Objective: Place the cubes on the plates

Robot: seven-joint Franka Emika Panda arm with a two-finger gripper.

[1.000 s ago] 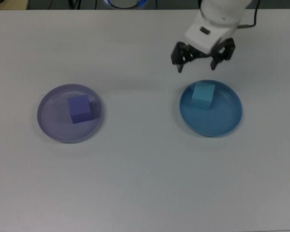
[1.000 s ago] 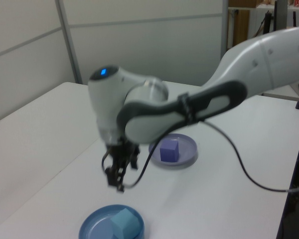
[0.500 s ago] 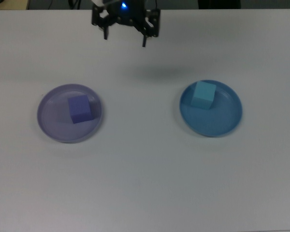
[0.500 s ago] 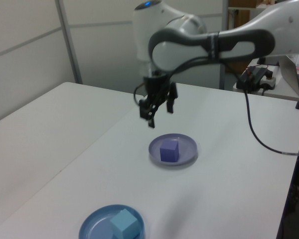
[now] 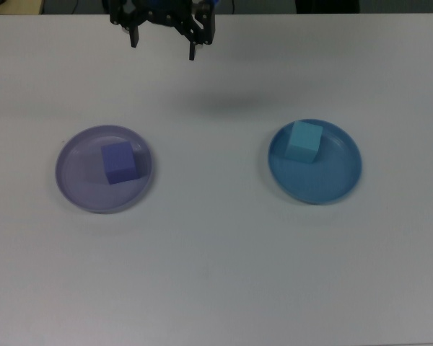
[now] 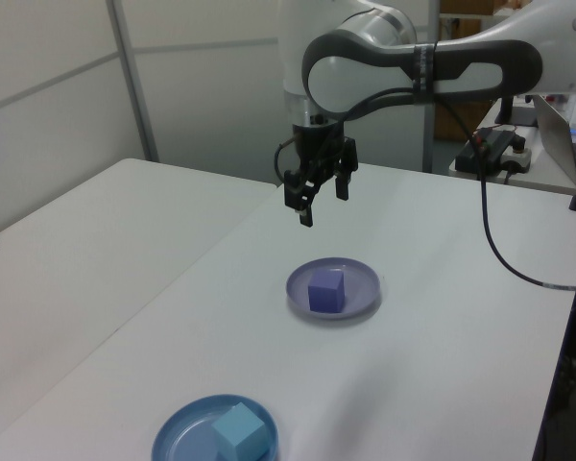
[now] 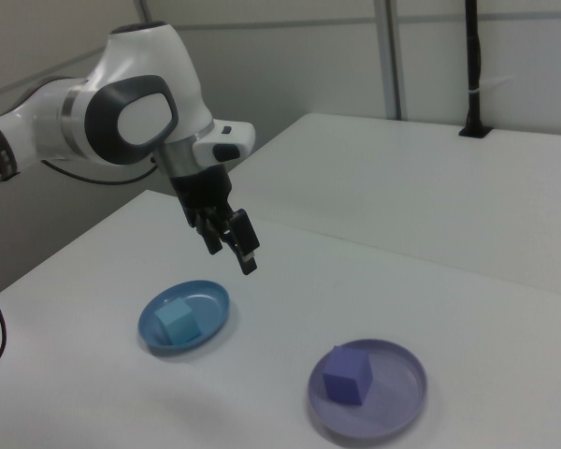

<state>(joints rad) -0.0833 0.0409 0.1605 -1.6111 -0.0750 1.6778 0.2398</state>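
i see the violet-blue cube (image 5: pixel 118 163) resting on the lavender plate (image 5: pixel 76 176) and the turquoise cube (image 5: pixel 304 141) on the blue plate (image 5: pixel 332 180); my gripper (image 5: pixel 163 45) hangs high above the table (image 5: pixel 216 274), fingers spread and holding nothing, well apart from both plates.

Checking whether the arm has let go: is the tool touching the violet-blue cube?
Apart. The left view shows the tool raised well above the violet-blue cube, which sits alone on the lavender plate.
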